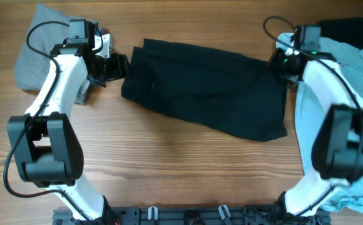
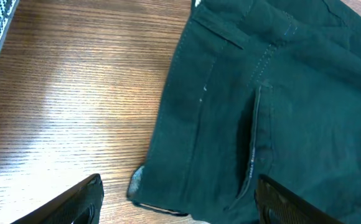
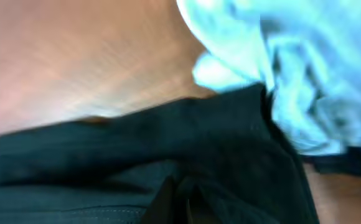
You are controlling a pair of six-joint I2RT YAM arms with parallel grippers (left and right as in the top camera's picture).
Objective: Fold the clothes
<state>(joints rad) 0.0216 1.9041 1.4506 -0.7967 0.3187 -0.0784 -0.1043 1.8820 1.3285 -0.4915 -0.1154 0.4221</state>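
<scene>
We record: wooden table (image 1: 169, 156); light blue T-shirt (image 1: 357, 69) along its right side; black shorts (image 1: 206, 87) flat mid-table; left gripper (image 2: 179, 183) spread wide at their left edge; right gripper (image 1: 278, 64) at their right edge, blurred, shut; grey shorts (image 1: 34, 50) far left.

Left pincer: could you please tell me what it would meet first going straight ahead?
Most likely the black shorts: their near edge lies just ahead of the open left pincer, though height is unclear.
</scene>
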